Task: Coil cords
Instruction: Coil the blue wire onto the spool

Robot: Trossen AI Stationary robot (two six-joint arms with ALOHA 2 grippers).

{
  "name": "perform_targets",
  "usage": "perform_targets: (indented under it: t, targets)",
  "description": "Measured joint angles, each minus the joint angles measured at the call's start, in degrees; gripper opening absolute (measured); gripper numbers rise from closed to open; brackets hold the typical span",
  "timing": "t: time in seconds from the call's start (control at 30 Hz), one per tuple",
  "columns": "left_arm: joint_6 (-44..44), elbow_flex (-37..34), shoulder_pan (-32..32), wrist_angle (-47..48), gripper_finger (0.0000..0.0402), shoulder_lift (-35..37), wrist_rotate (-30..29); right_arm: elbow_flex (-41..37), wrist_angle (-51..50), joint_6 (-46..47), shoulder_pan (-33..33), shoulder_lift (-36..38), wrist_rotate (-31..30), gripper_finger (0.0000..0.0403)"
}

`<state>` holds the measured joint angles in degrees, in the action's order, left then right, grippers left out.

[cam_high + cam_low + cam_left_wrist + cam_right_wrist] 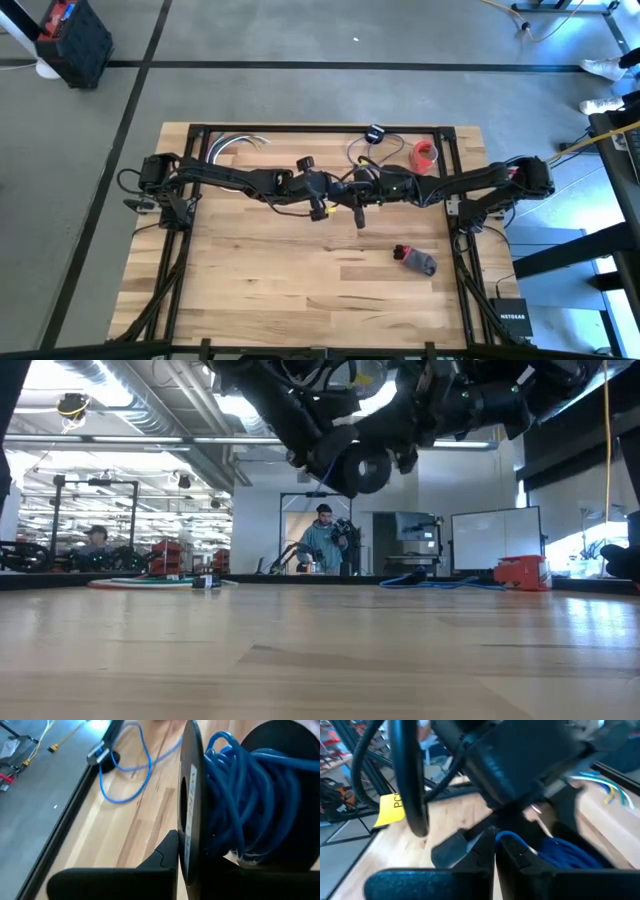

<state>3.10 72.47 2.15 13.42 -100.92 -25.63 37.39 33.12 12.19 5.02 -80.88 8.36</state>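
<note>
A black spool [192,795] wound with blue cord [250,805] hangs high over the table's middle, also seen in the low view as the spool [360,468]. My left gripper [335,195] is shut on it. My right gripper [495,845] meets it from the right [362,190], shut on a loop of the cord. The unwound cord [362,150] lies in loose loops on the far part of the table. It ends in a small black disc [375,132]. My left gripper pinches the spool's black flange [189,837] near its rim. One finger [167,852] lies on the flange's outer face; the wound cord hides the other. The spool is lifted clear of the table, its flange on edge. My right gripper pinches a small loop of the blue cord [507,837] between its shut fingers, right beside the wound coil [565,852]. The fingers come nearly level from the table's right side. The loop stands up out of the fingertips, clear of the table.
A red roll [425,155] lies at the far right of the table. A grey and red object [415,260] lies toward the near right. Pale cables [235,145] curve at the far left. A dark frame [320,128] edges the table. A person stands in the room beyond [325,545].
</note>
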Motion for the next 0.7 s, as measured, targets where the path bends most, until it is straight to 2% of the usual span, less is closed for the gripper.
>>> perform_targets:
  t: [0.2,0.43,0.6,0.7]
  targets:
    - [-2.70,0.00,0.07,-3.33,0.0001,0.01,6.20,0.00,1.17,-1.98,-0.21,-1.05,-1.04,0.0012]
    - [-3.89,-0.04,-0.06,-3.68,0.0001,0.01,7.60,0.00,0.86,-3.35,-0.18,-1.04,-0.24,0.0027]
    - [-3.94,-0.04,0.02,-2.30,0.0001,0.02,12.64,0.77,0.20,-3.70,-0.24,-1.05,0.81,0.0032]
    - [-3.89,-0.02,0.02,-1.81,0.0001,0.08,13.58,2.31,0.07,-4.84,-0.19,-1.10,0.29,0.0051]
